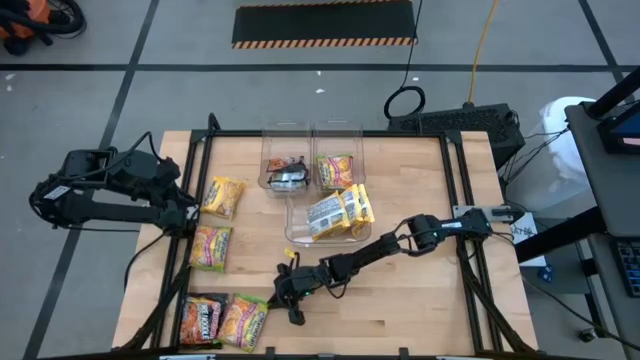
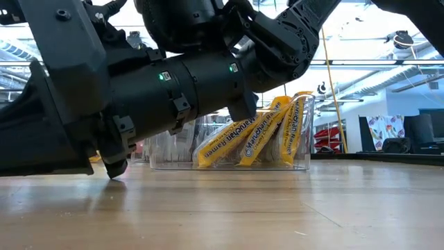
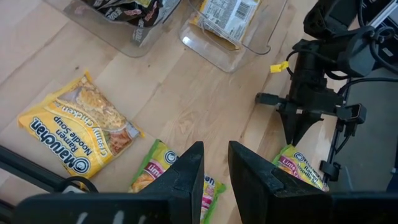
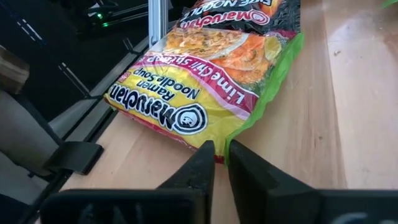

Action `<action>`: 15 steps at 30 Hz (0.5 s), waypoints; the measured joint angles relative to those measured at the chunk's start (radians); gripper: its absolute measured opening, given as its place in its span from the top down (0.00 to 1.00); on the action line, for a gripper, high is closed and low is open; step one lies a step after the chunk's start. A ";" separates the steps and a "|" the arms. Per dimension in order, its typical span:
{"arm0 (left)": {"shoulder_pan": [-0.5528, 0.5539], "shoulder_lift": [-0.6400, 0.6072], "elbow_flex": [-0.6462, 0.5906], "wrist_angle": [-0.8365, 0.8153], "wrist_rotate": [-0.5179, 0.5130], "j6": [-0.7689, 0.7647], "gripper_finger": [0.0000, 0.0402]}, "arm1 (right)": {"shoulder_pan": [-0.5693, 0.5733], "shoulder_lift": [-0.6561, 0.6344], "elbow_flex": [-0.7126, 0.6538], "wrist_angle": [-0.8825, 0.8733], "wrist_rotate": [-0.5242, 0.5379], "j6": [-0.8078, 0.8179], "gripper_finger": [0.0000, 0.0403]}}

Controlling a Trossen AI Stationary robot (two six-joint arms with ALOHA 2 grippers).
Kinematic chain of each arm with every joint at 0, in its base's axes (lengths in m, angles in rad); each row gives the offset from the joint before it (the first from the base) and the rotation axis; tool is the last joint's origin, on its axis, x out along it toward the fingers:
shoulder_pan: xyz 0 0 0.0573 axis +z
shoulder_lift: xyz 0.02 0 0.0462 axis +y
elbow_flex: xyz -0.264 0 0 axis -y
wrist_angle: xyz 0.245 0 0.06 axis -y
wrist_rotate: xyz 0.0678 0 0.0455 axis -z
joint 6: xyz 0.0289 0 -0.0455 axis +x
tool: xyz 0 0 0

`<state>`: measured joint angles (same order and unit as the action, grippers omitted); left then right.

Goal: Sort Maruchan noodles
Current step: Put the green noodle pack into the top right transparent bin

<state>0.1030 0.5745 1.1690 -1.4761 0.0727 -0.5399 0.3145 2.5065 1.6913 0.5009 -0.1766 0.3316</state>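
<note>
Bare wood of the light wooden bench (image 1: pixel 420 290) lies open across the near right part and along the far left corner. Three clear rectangular plastic bins (image 1: pixel 311 180) block the far middle. Flat yellow and lime-green plastic noodle packets (image 1: pixel 213 245) line the left side, with two more at the near left corner. The right dark arm stretches diagonally across the middle, its end effector (image 1: pixel 292 310) low beside the near lime-green packet (image 4: pixel 205 68)

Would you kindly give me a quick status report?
Right gripper at lime-green packet, jaws pinching its edge. Left gripper waiting above the table's left side, jaws slightly apart. Nothing in the way.
</note>
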 joint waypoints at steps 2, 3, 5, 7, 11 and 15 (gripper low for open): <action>0.000 0.000 0.000 0.000 0.000 -0.005 0.80 | 0.000 0.001 0.000 0.007 0.019 -0.018 0.94; 0.000 0.000 0.000 0.000 0.000 -0.006 0.80 | 0.000 0.002 0.000 0.015 0.021 -0.028 0.96; 0.000 0.000 0.000 0.000 0.000 -0.006 0.80 | 0.000 0.002 0.000 0.022 0.021 -0.035 0.99; 0.000 0.000 0.000 0.000 0.000 -0.010 0.80 | 0.000 0.002 0.000 0.021 0.021 -0.042 0.99; 0.000 0.000 0.000 0.000 0.000 -0.020 0.80 | 0.000 0.002 0.000 0.007 0.020 -0.049 1.00; 0.000 0.000 0.000 0.000 0.000 -0.020 0.80 | -0.005 0.002 0.000 0.003 0.019 -0.050 1.00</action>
<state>0.1031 0.5744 1.1690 -1.4761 0.0727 -0.5598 0.3092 2.5086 1.6917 0.5037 -0.1577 0.2813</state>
